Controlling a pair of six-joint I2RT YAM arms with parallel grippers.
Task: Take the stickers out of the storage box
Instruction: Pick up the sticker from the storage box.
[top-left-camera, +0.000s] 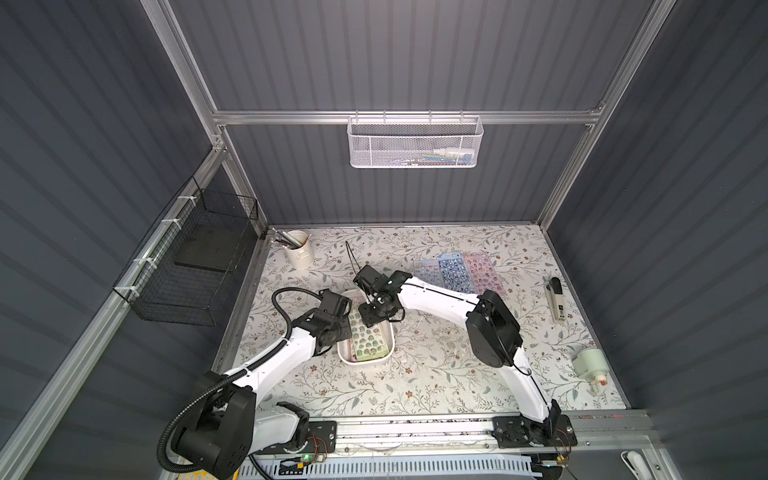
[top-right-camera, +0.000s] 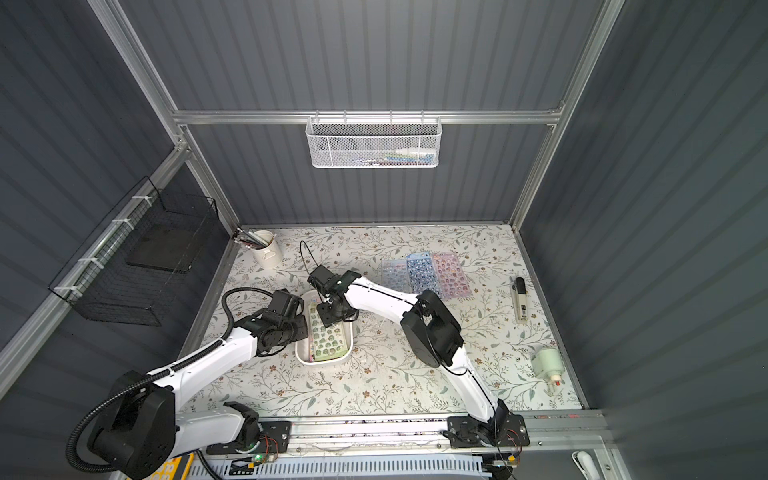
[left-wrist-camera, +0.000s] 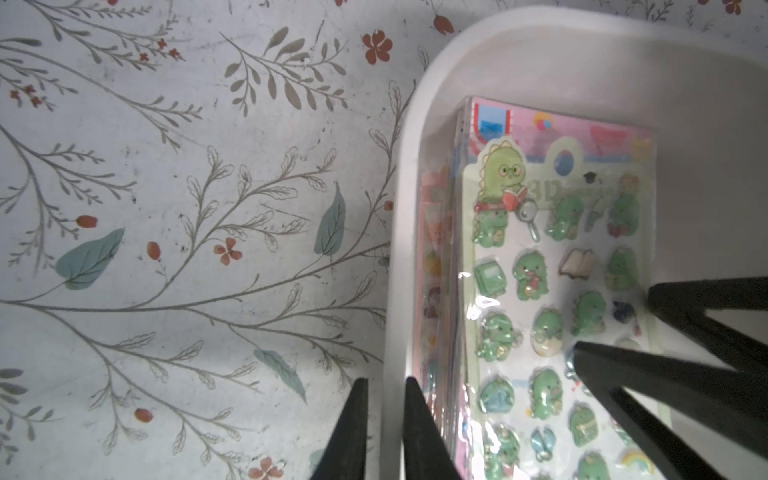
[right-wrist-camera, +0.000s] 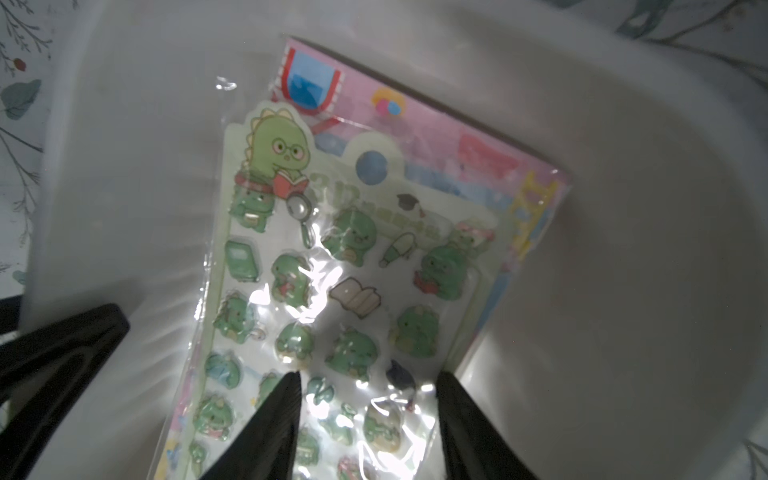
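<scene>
Left of the counter's (top-left-camera: 436, 374) middle, the storage box (top-left-camera: 368, 362) holds the stickers (top-left-camera: 368, 338) (a green dinosaur sheet (right-wrist-camera: 332, 270) lies on top). Its wall is clenched by the left tool (left-wrist-camera: 384, 380); the right tool (right-wrist-camera: 368, 376) hangs released, spread above that sheet.

Both top views look steeply down from high above the near edge, taking in the whole surface (top-left-camera: 436, 374) and the far wall (top-left-camera: 395, 187). The wrist cameras sit close behind the left tool (left-wrist-camera: 385, 380) and right tool (right-wrist-camera: 370, 374), sharing the storage box (left-wrist-camera: 401, 249) and its green stickers (left-wrist-camera: 544, 324).
</scene>
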